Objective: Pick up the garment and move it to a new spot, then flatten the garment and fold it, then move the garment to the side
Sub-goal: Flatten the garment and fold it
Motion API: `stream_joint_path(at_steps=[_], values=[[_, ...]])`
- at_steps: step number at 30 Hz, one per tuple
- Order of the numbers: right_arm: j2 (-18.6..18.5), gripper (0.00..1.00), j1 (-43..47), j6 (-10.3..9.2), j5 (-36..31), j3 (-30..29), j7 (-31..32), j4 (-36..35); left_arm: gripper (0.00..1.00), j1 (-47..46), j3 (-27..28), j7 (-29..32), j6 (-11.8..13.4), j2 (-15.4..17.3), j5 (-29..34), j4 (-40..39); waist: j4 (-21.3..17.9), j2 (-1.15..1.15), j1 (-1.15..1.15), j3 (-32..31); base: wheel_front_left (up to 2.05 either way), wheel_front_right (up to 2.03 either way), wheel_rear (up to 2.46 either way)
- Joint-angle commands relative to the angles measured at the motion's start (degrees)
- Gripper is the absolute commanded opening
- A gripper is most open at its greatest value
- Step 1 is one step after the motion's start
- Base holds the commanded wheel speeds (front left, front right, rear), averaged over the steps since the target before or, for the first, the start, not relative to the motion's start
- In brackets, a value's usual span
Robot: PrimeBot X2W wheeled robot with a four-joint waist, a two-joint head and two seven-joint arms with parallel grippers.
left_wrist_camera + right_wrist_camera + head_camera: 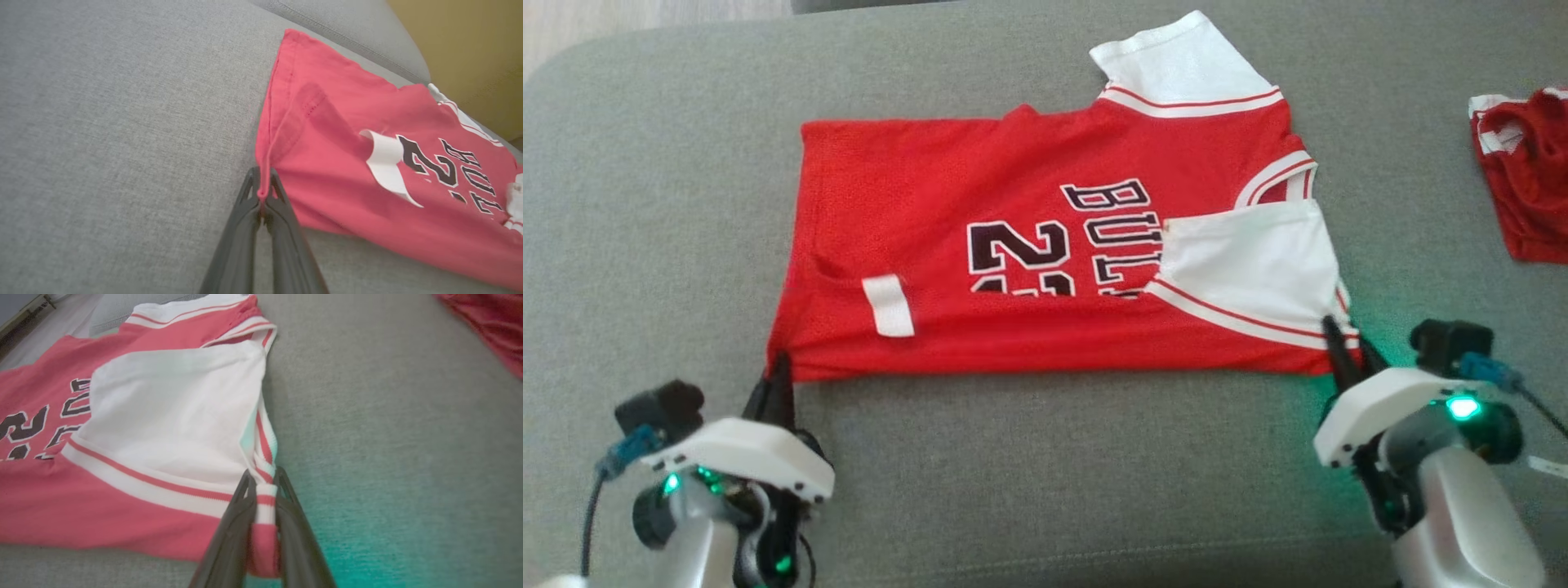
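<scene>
Jersey (pixel 1013 245) — in left pincer (pixel 781 361), right pincer (pixel 1343 341)

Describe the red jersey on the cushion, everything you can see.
The jersey is red, soft-looking fabric with white red-striped trim, white sleeves and black white-edged print, partly covered. It lies flat on the grey cushion, one white sleeve folded in over the print, a white tag near the hem. The left gripper pinches its near hem corner; the right gripper pinches the near sleeve-end corner.
</scene>
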Motion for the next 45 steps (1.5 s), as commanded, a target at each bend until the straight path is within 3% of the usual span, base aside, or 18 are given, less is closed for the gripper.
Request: stream_joint_path(at_steps=[1,7,14,15,16,17,18,23,30,36,45], values=[[-1.5,0.0,0.1,0.36,-1.4,-0.8,0.6,-3.3,0.0,1.4,1.5,-0.9,0.2,0.6,-0.3,-3.3,0.0,0.0,0.0,-0.3,0.0,0.0,0.0],[-3.1,0.0,5.6,0.36,-3.2,-4.3,4.7,-10.6,0.0,9.2,-0.9,0.1,0.9,-0.8,-0.9,-9.6,0.6,0.0,0.0,-1.1,0.0,0.0,0.0],[-2.4,0.0,12.4,0.36,-3.2,-7.1,7.8,-16.2,0.0,15.5,-3.1,1.5,2.5,-1.8,-1.4,-13.5,1.7,0.0,0.0,-1.9,0.0,0.0,0.0],[-2.2,0.0,12.9,0.36,-3.2,-7.4,7.9,-16.6,0.05,15.6,-3.2,1.6,2.6,-1.8,-1.4,-13.4,1.7,0.0,0.0,-2.1,0.0,0.0,0.0],[-2.0,0.38,13.3,0.36,-3.2,-7.6,7.9,-16.9,0.33,15.6,-3.3,1.6,2.7,-1.8,-1.4,-13.3,1.7,0.0,0.0,-2.2,0.0,0.0,0.0],[-1.8,0.87,13.7,0.36,-3.4,-7.6,7.9,-17.3,0.69,15.5,-3.4,1.6,2.7,-1.8,-1.2,-13.3,1.5,0.0,0.0,-2.4,0.0,0.0,0.0],[-1.6,1.0,14.0,0.36,-3.4,-7.7,7.9,-17.5,1.0,15.5,-3.5,1.6,2.8,-1.7,-1.2,-13.3,1.4,0.0,0.0,-2.5,0.0,0.0,0.0],[-1.0,1.0,15.2,0.36,-3.4,-8.5,7.3,-19.1,1.0,15.6,-3.2,1.8,3.1,-0.9,-0.9,-14.1,0.8,0.0,0.0,-2.7,0.0,0.0,0.0],[-0.6,1.0,15.4,0.36,-4.3,-10.1,4.4,-24.0,1.0,11.2,-1.7,2.6,3.3,3.7,1.3,-16.4,-0.3,0.0,0.0,-2.0,0.0,0.0,0.0],[-0.5,1.0,11.2,0.36,-4.5,-6.7,4.1,-27.4,1.0,-0.7,-3.2,7.7,1.0,9.4,4.6,-14.8,-1.4,0.0,0.0,1.5,0.0,0.0,0.0],[-1.9,1.0,-0.6,0.36,-4.3,1.9,2.9,-26.5,1.0,-20.5,-5.2,17.3,-2.8,16.6,7.7,-4.1,-4.3,0.0,0.0,10.3,0.0,0.0,0.0]])
